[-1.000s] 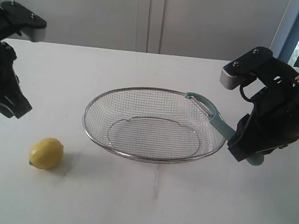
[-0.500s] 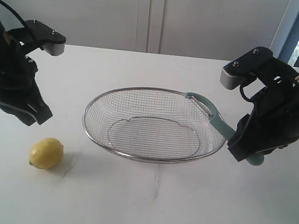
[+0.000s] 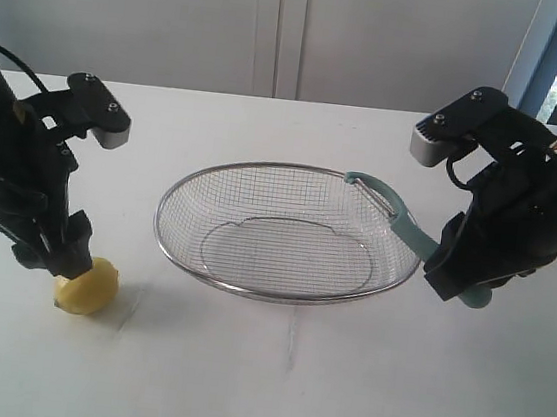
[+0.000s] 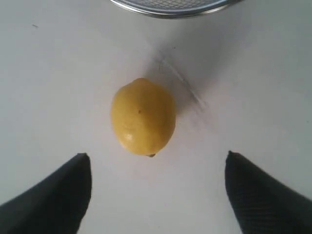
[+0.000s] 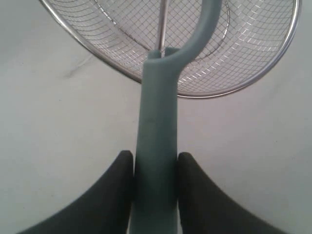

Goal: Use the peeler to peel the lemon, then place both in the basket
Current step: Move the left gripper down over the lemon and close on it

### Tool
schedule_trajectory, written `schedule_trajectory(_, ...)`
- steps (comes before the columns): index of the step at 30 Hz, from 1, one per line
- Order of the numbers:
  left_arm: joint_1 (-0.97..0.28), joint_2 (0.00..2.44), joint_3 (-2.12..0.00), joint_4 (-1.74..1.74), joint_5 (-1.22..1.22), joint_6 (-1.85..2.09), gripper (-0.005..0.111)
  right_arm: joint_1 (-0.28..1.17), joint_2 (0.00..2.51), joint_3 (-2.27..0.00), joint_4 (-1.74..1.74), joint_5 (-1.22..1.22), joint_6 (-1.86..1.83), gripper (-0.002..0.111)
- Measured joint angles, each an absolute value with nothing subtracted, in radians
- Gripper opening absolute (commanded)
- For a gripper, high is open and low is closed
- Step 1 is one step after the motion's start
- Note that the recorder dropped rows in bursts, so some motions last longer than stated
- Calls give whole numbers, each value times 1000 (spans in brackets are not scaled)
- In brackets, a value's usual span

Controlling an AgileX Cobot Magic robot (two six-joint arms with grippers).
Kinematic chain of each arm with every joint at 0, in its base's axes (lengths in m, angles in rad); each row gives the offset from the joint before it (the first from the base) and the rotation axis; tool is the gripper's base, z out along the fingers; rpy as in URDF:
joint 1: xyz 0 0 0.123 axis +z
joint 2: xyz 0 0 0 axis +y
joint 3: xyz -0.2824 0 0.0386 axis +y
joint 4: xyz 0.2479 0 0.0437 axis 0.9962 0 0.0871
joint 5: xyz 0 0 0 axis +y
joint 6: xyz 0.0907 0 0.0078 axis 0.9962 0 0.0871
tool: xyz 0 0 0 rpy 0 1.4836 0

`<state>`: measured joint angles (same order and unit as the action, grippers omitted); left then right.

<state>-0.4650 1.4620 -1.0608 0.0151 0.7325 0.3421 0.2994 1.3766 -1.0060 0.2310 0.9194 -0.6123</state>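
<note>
With left fingers (image 4: 63, 195) spread above the lemon (image 4: 143, 117), centre them across its width before closing; right fingers (image 5: 117, 190) pinch the peeler (image 5: 157, 112).

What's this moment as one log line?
left hand open at lemon | lemon on table, outside basket | right hand shut on peeler, head over basket rim

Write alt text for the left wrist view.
A small oval bright-yellow lemon lies on the white table, centred ahead of the open left gripper's two dark fingertips, untouched. Beyond it, the rim of the silver wire-mesh basket shows.
</note>
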Motion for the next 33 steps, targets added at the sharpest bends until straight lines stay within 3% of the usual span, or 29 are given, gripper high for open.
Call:
schedule_trajectory(12,-465,1462,-980,0,499,349,86,299,1377,-1006,231,919,-612,0)
schedule_trajectory(33,-465,1554,-891,-39,360,349,86,299,1377,-1006,231,919,-612,0)
